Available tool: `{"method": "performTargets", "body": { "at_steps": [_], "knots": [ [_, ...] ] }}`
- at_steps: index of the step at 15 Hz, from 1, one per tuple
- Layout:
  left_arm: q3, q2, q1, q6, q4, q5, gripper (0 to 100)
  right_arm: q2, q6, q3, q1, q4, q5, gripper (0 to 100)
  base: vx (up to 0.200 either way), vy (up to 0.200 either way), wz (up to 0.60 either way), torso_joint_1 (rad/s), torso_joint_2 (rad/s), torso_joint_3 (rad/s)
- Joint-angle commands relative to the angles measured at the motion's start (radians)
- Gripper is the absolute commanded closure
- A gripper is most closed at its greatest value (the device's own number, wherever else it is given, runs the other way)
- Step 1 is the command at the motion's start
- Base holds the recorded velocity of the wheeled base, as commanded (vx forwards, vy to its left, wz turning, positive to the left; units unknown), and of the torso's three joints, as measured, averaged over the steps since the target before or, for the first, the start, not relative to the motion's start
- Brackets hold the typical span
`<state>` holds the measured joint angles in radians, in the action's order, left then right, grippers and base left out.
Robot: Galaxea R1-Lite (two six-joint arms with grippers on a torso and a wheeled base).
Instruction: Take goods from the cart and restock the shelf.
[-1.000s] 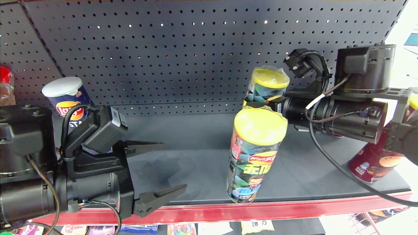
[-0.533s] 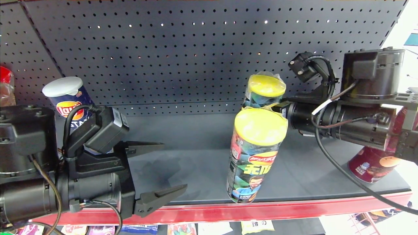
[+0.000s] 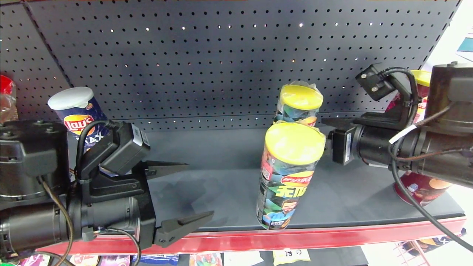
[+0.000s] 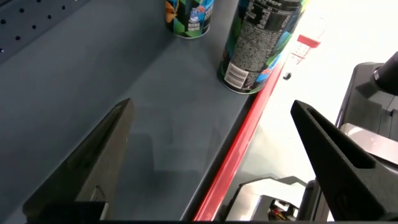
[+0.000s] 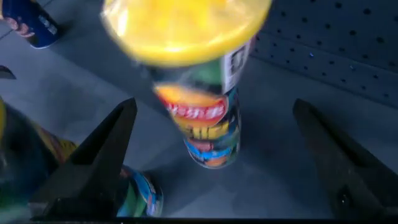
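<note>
Two yellow-lidded chip cans stand on the dark shelf: a front can near the red edge and a back can by the pegboard. My right gripper is open just right of the back can, apart from it. In the right wrist view the back can stands upright ahead of the open right gripper. My left gripper is open and holds nothing, low over the shelf left of the front can. Its fingers frame bare shelf.
A blue can with a white lid stands at the back left behind my left arm. A red can stands at the right under my right arm. The red shelf edge runs along the front, and the pegboard closes the back.
My right gripper has pulled back to the right, away from the back can, which now stands free and upright. The left arm has barely moved.
</note>
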<state>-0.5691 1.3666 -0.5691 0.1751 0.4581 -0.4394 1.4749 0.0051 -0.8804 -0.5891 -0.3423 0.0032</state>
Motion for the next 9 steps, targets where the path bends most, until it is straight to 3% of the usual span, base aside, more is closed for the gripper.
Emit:
{"method": "performTargets", "body": {
  "at_steps": [1,9],
  "knots": [
    [-0.003,0.008,-0.006,0.001,0.001,0.001,0,-0.034,-0.001,0.024,0.015,-0.001,-0.011,0,0.0,0.0,0.0,0.0,0.0,0.0],
    [-0.006,0.028,-0.014,0.001,0.002,-0.001,0,-0.122,-0.004,0.092,0.015,0.002,-0.034,0,0.0,0.0,0.0,0.0,0.0,0.0]
  ]
}}
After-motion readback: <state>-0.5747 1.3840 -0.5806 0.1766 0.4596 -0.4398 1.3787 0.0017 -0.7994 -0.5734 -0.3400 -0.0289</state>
